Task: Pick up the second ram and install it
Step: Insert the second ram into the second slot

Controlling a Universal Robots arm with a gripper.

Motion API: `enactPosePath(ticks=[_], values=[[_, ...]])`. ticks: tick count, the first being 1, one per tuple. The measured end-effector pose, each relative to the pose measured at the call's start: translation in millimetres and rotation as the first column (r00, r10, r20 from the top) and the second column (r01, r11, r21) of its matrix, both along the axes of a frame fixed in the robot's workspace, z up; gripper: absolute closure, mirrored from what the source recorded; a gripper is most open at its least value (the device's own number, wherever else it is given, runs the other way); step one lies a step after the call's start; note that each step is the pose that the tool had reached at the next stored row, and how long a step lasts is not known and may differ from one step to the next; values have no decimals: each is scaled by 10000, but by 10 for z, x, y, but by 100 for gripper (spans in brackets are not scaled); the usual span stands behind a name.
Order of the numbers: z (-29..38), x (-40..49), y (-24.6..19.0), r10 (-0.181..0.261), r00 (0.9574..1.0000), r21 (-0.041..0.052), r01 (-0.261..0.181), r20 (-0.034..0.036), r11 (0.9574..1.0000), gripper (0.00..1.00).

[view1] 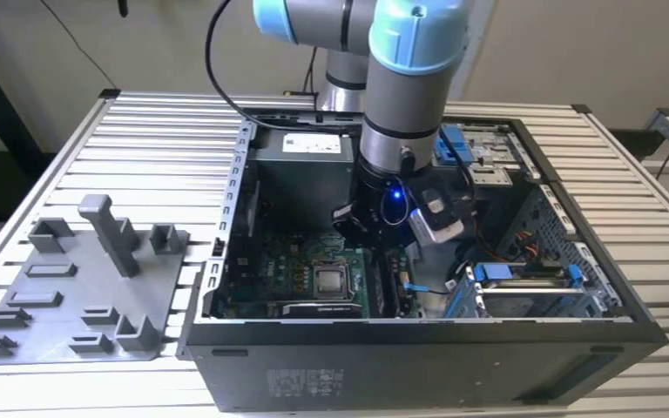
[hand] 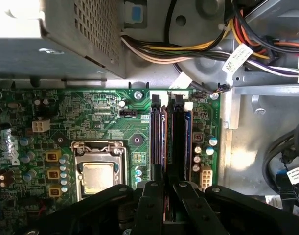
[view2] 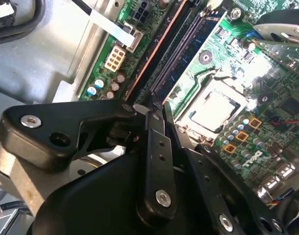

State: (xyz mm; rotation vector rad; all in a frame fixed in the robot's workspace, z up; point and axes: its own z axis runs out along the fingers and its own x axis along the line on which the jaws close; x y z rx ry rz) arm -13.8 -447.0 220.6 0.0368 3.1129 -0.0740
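Note:
My gripper [hand: 169, 196] reaches down into the open computer case [view1: 428, 348], over the memory slots of the green motherboard [hand: 100, 112]. Its fingers stand close together on either side of a long thin stick, the second ram [hand: 165, 147], which runs edge-on along the slot line. In the second wrist view that stick [view2: 154, 54] shows a copper-coloured edge ending between the fingertips of the gripper [view2: 137, 105]. Another dark-blue stick [view2: 188, 49] sits in the neighbouring slot. In the exterior view the arm's wrist [view1: 399, 205] hides the fingers.
The square silver chip [hand: 98, 176] lies beside the slots. A metal power supply box [hand: 66, 29] and bundled cables [hand: 188, 49] crowd one end of the slots. A blue drive cage [view1: 521, 279] fills the case's side toward the exterior view's right. A grey tray with posts [view1: 67, 305] sits outside.

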Motion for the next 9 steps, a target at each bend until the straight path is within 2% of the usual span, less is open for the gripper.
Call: enactPosePath(ticks=[9], values=[[-18,-3,0,2,10000,-1,-2,1,10000,86]])
